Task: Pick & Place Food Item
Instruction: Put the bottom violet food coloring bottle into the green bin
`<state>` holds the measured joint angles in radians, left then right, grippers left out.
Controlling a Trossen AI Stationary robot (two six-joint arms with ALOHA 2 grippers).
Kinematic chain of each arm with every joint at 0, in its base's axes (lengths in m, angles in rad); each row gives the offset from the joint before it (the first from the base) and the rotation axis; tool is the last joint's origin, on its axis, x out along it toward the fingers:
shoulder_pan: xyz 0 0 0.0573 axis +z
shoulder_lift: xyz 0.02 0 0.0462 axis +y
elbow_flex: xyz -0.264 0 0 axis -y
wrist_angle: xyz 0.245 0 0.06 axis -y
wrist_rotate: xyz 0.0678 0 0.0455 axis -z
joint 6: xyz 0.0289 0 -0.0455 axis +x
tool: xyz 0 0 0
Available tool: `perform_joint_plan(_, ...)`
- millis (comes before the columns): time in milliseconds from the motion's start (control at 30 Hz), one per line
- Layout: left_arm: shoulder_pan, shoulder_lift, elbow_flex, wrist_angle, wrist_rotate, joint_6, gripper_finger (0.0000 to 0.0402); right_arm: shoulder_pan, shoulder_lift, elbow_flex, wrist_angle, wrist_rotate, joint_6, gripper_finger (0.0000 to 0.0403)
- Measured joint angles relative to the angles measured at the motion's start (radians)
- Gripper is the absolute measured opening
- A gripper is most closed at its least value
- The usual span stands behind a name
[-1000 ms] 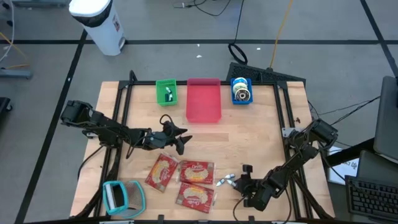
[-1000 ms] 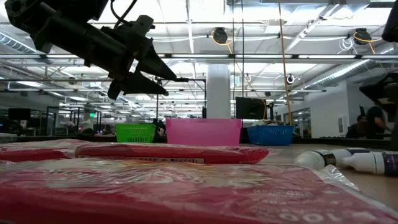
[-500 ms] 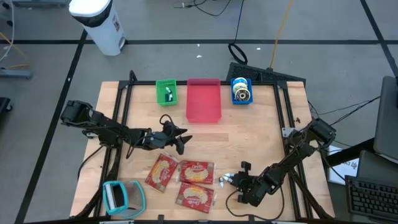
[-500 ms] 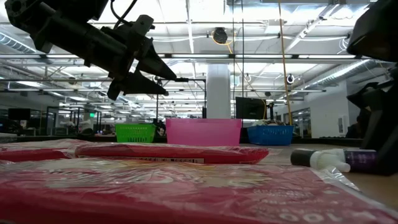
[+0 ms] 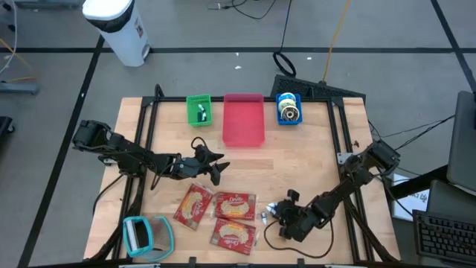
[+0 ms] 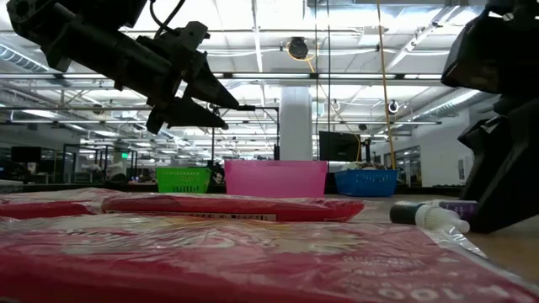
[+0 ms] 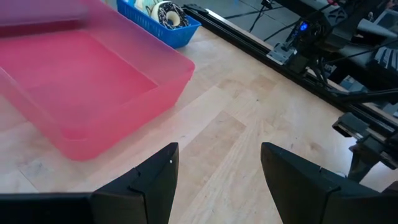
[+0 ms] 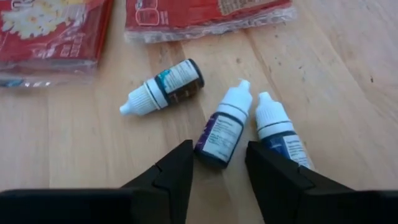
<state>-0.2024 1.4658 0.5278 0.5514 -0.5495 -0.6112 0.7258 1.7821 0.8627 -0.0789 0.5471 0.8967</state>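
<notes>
Three red food packets (image 5: 195, 205) (image 5: 235, 204) (image 5: 233, 234) lie flat on the wooden table near its front edge. No gripper touches them. My left gripper (image 5: 219, 170) hovers open above the table, just beyond the packets, and faces the table's right side. My right gripper (image 5: 277, 216) is low at the packets' right side. It is open over three small dropper bottles (image 8: 222, 134) that lie on the table. Its fingertips (image 8: 185, 155) flank the base of the middle bottle. My right gripper comes slanting down from the table's right side. Its two fingers stand on either side of the middle bottle's base (image 8: 210, 155). I cannot tell whether they touch it. The bottle lies flat on the table.
A pink bin (image 5: 244, 119) stands at the far middle, with a green bin (image 5: 198, 109) on its left and a blue bin (image 5: 288, 109) on its right. A teal-rimmed open container (image 5: 145, 234) sits at the near left corner. Bare wood lies between the packets and the bins.
My right gripper has moved along the near edge toward the table's left, up to the dropper bottles, and has rolled a little. The bottles in front of it have shifted about on the table.
</notes>
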Motion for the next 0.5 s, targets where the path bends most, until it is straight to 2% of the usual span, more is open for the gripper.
perform_joint_plan(300, 0.000, 0.000, 0.000, 0.000, 0.000, 0.000, 0.0230, -0.039, 0.000, 0.000, 0.003, -0.003, -0.021, 0.0168)
perform_joint_plan(500, 0.000, 0.000, 0.000, 0.000, 0.000, 0.004, 0.0230, -0.058, -0.001, 0.000, 0.001, -0.049, -0.065, 0.0138)
